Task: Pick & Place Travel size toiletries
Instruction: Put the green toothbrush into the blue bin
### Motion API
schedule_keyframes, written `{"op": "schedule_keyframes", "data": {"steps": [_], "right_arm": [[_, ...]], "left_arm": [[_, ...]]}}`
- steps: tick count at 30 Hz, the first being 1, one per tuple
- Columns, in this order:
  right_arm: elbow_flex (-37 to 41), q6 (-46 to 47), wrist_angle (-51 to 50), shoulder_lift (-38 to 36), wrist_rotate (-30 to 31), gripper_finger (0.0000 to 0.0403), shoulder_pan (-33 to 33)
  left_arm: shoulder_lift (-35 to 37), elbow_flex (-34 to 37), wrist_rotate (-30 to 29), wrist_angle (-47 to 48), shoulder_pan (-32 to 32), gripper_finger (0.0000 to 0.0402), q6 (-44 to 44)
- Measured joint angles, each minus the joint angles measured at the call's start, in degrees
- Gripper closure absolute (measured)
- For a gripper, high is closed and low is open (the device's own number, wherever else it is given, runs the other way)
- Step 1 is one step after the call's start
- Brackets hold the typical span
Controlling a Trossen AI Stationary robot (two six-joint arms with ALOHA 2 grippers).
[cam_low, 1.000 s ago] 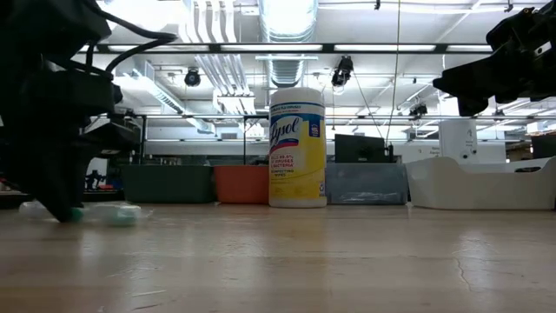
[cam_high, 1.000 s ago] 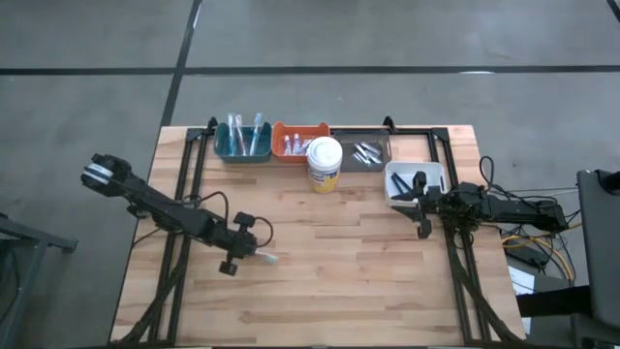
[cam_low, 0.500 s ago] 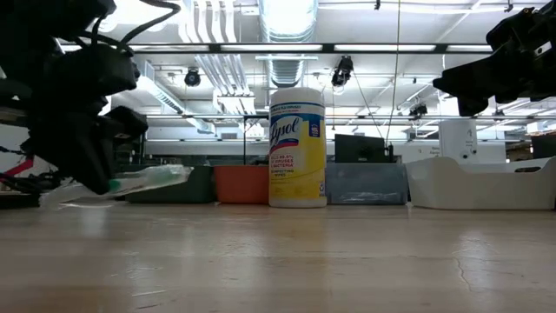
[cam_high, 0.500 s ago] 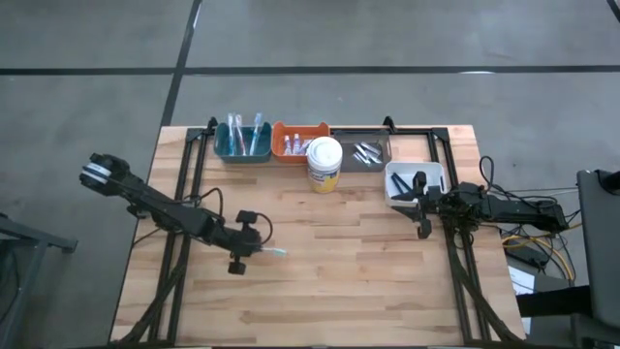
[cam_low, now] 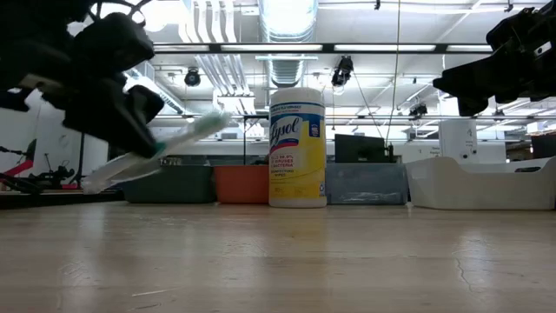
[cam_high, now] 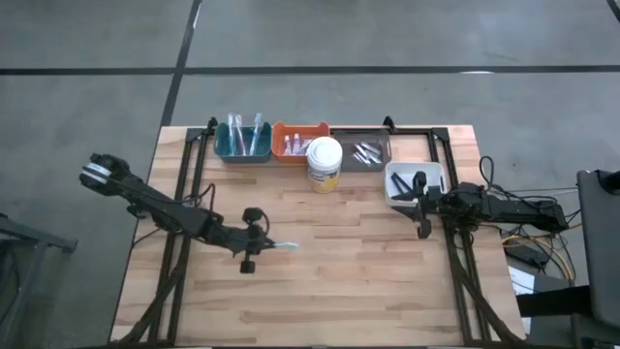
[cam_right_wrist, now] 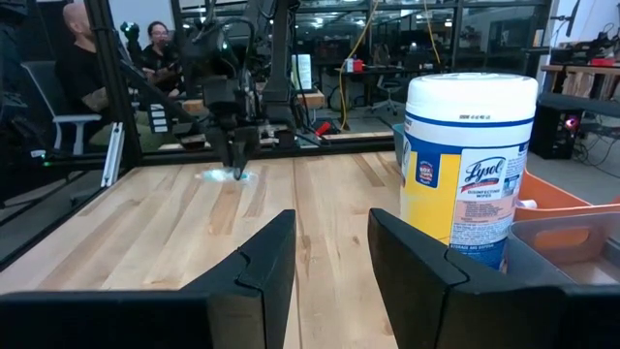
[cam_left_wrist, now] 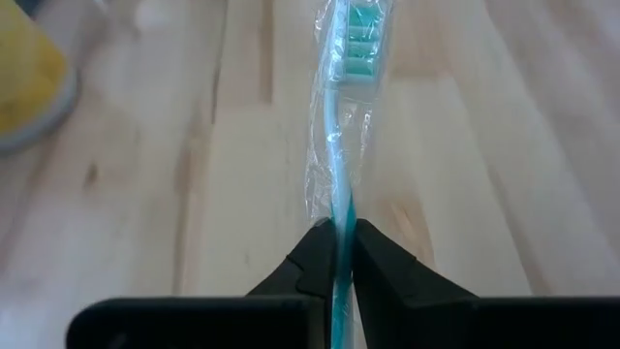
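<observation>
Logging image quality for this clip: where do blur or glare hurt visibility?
Low view: the left gripper and its wrapped toothbrush are blurred, and ceiling lights glare behind. Left wrist view: the wrapper glints, the yellow canister is out of focus. High view: evenly lit.

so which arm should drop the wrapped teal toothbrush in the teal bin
Left. The left gripper already clamps the clear-wrapped teal toothbrush above the wooden table. The teal bin sits on its side. The right gripper is empty by the white bin.
</observation>
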State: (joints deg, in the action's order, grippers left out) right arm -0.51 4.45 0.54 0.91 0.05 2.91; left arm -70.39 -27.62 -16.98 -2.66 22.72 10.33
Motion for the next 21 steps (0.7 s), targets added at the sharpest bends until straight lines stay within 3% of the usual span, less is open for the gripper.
{"op": "schedule_keyframes", "data": {"steps": [13, 21], "right_arm": [[0.0, -0.1, 0.0, 0.0, 0.0, 0.0273, 0.0], [0.0, 0.0, 0.0, 0.0, 0.0, 0.0273, 0.0]], "left_arm": [[0.0, 0.0, -1.2, -21.5, 0.0, 0.0373, 0.4], [0.5, 0.0, -3.3, -25.0, -1.0, 0.0373, -0.7]]}}
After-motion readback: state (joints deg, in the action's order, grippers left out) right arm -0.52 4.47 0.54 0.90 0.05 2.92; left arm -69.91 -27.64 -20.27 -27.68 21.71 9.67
